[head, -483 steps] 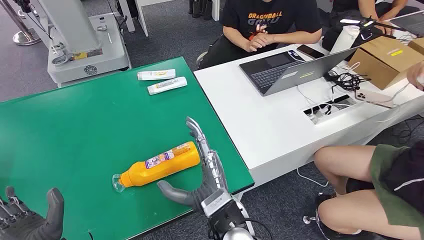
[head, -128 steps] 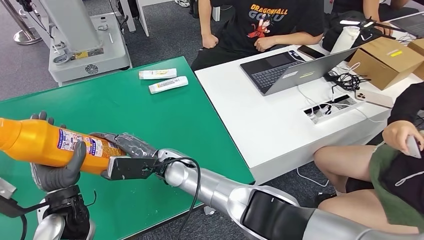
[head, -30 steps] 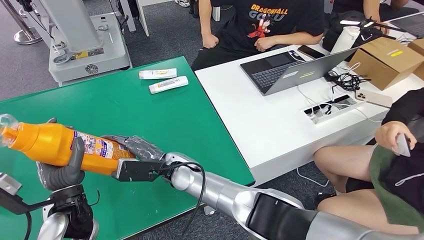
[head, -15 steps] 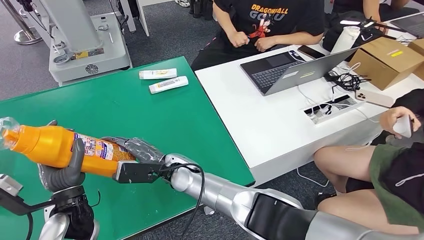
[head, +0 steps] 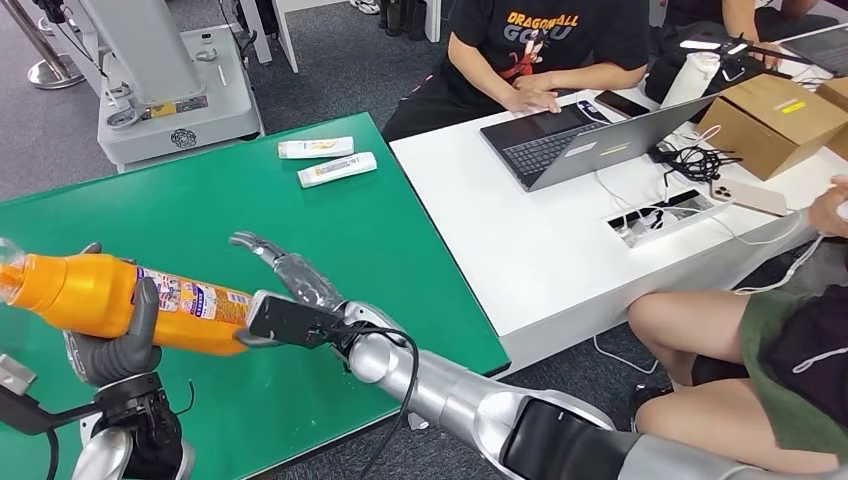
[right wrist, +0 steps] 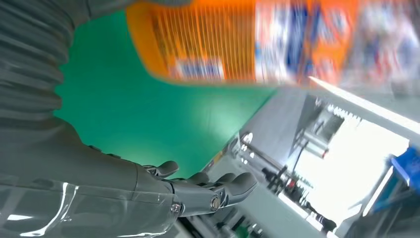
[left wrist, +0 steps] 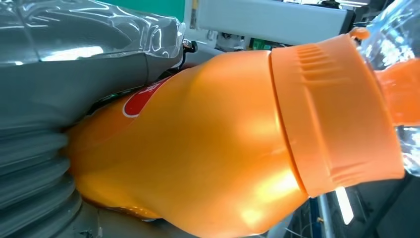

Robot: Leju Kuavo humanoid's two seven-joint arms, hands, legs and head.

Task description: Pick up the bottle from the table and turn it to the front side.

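My left hand (head: 110, 345) held the orange bottle (head: 130, 300) up above the green table (head: 280, 215), wrapped around its fat middle. My right hand (head: 290, 290) had its fingers spread wide, holding nothing, just beside the bottle's flat end. The bottle looked smooth, hard and maybe slippery (so hold the wide middle). Far off lay two small white tubes (head: 325, 160).

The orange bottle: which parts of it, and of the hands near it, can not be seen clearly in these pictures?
- Orange bottle: cap end cut off by the head view's left edge.
- Its label: too small in the head view, blurred in the right wrist view.
- Left hand: fingers behind the bottle are hidden.
- Right hand: fingers spread, but contact with the bottle's base is unclear.
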